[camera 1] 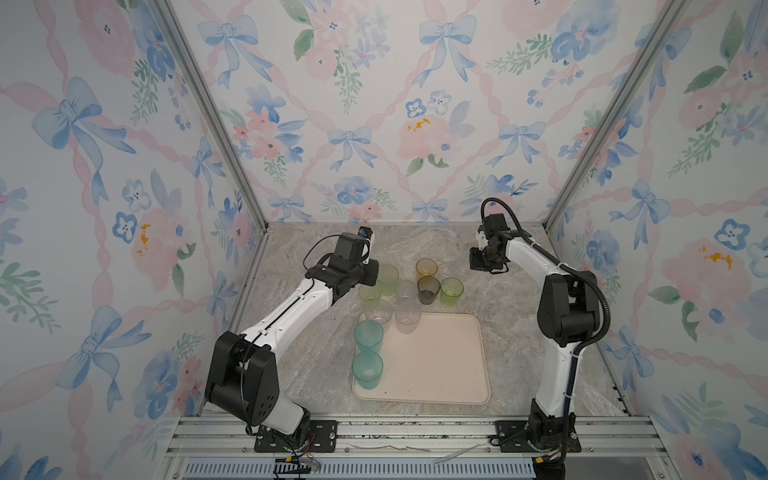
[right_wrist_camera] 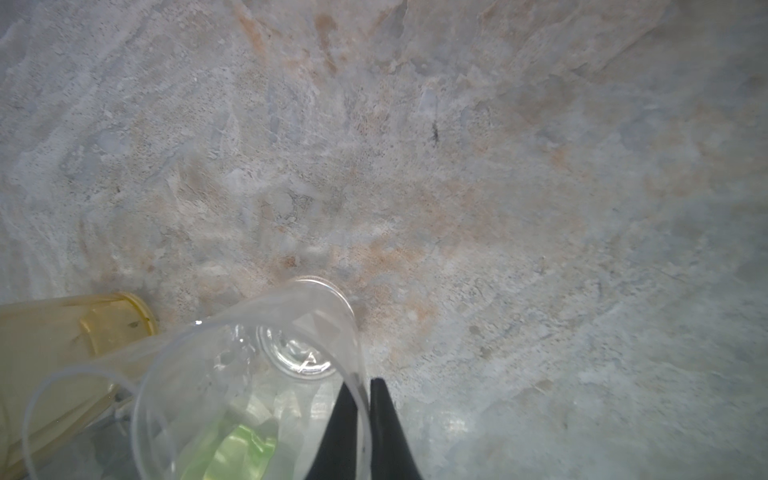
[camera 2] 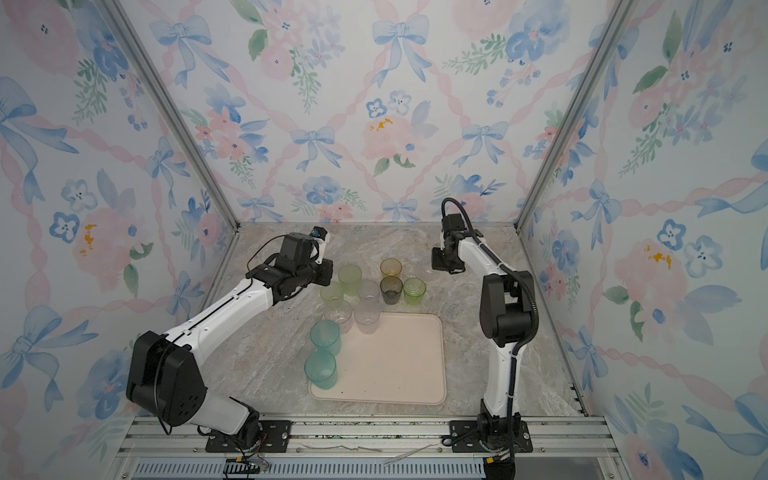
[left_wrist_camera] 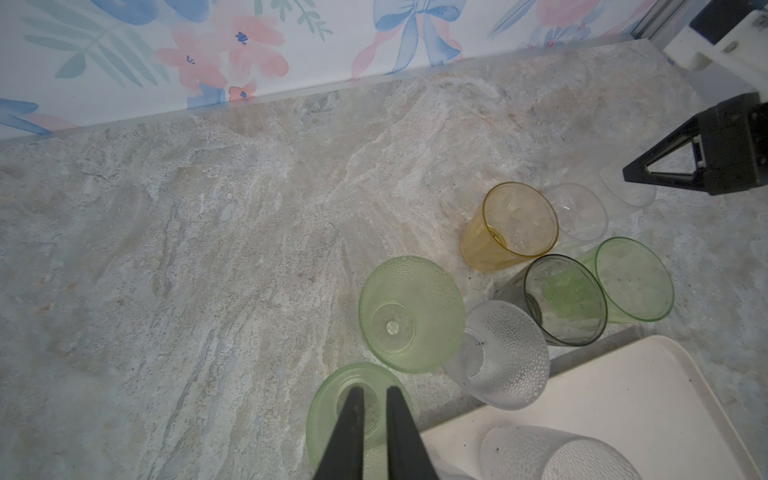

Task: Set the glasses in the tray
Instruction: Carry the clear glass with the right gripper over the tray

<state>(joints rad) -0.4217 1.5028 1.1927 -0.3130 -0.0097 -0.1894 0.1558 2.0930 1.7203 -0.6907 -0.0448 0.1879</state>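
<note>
The beige-pink tray (camera 1: 440,370) lies near the table's front, with two teal glasses (camera 1: 368,351) standing along its left edge. A dotted clear glass (camera 1: 408,318) stands at its far left corner. Behind the tray stand pale green glasses (camera 1: 387,278), a smoky glass (camera 1: 429,289), a bright green glass (camera 1: 451,291) and an amber glass (camera 1: 427,267). My left gripper (left_wrist_camera: 376,388) hovers over a pale green glass (left_wrist_camera: 328,419), shut but for a narrow gap and holding nothing. My right gripper (right_wrist_camera: 361,384) is shut on the rim of a clear glass (right_wrist_camera: 249,374), tilted beside the amber glass (right_wrist_camera: 62,332).
Another clear glass (left_wrist_camera: 579,212) stands between the amber glass and the held one. A dotted clear glass (left_wrist_camera: 503,353) stands on the table against the tray's far edge. The floral back wall (camera 1: 374,124) rises behind the marble table (camera 1: 519,332).
</note>
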